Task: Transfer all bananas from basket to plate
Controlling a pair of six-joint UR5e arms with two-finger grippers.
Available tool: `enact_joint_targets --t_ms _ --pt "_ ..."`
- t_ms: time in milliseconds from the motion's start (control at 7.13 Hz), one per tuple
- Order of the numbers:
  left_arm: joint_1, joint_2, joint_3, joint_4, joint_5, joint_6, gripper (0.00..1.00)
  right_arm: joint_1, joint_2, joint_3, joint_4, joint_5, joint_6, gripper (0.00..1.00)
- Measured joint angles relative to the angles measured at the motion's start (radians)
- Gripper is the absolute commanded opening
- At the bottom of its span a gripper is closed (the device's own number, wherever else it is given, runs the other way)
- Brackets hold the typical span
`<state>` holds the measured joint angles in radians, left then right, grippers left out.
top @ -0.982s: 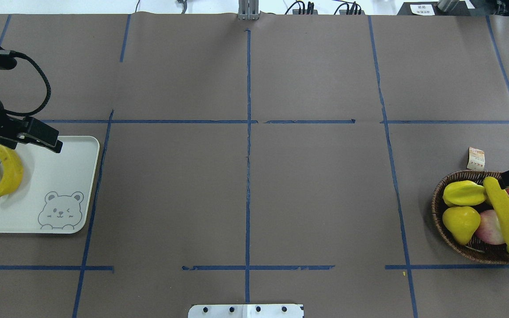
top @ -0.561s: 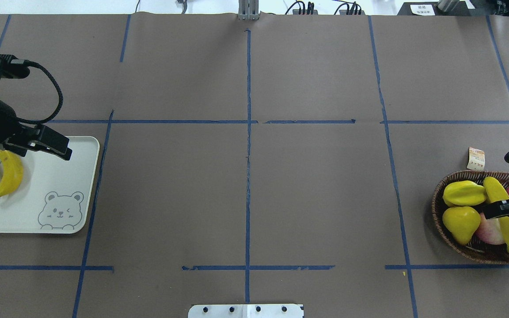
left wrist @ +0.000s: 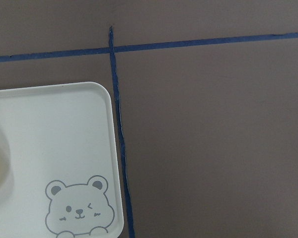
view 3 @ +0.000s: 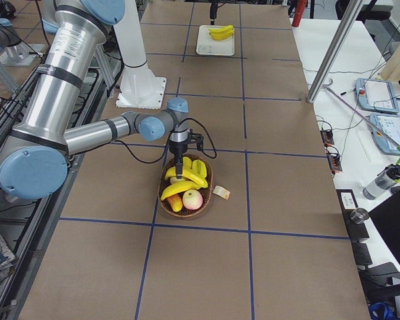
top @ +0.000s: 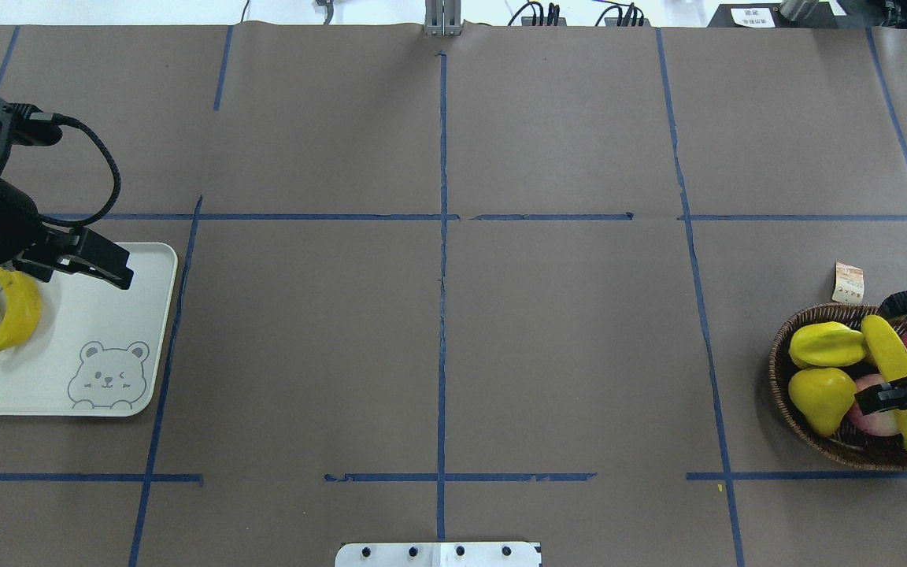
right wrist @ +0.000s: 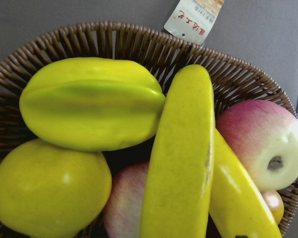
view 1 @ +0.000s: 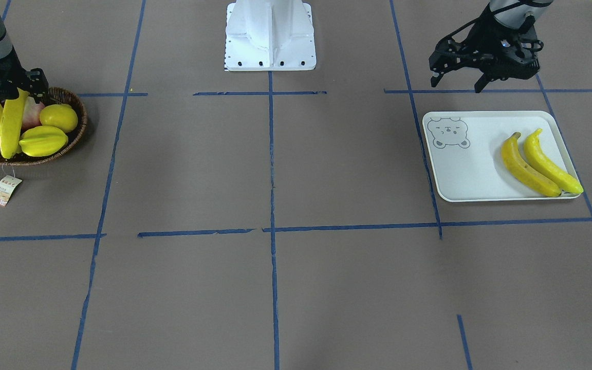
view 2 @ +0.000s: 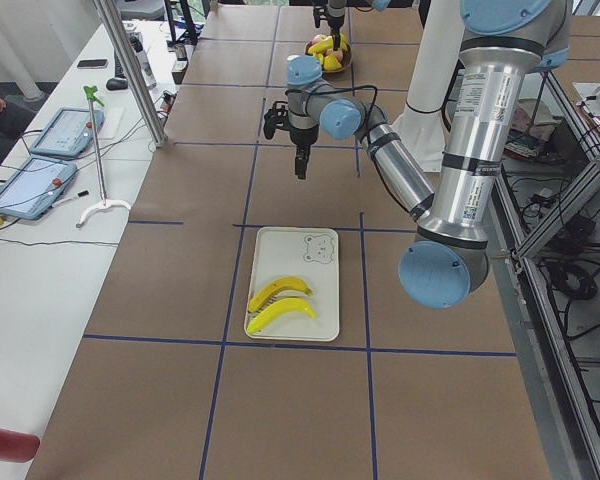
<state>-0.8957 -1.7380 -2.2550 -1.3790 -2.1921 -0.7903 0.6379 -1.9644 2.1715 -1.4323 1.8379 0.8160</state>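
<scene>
2 bananas [view 1: 526, 165] lie on the plate [view 1: 473, 177]; 2 more bananas [view 1: 11, 126] sit in the basket [view 1: 81, 131].
Right gripper [view 1: 11, 95] straddles 1 basket banana; whether it is clamped, cannot tell. Left gripper [view 1: 455, 85] hovers near the plate, fingers apart, empty.

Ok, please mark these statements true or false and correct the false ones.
1. Two long curved yellow bananas lie on the pale rectangular bear-face plate. True.
2. The dark-brown woven wicker basket holds no banana. False: two other bananas lie in it.
3. The left gripper holds a banana. False: its fingers are open and empty.
4. The ridged yellow starfruit lies on the plate. False: it is in the basket.
5. The small paper tag lies outside the basket. True.
</scene>
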Motion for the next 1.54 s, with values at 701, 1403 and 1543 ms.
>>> enact_joint_targets --t_ms 701,1403,1543 --pt "0.011 0.001 0.0 0.0 0.014 -0.003 1.0 -0.018 0.002 -0.016 -0.001 -0.002 0.0 0.22" --pt "0.011 0.001 0.002 0.0 0.014 -0.003 1.0 -0.013 0.014 0.015 0.001 0.004 0.0 0.11" --pt "0.011 0.001 0.003 -0.001 0.013 -0.003 1.0 -0.002 0.016 0.039 0.002 0.013 0.001 0.11"
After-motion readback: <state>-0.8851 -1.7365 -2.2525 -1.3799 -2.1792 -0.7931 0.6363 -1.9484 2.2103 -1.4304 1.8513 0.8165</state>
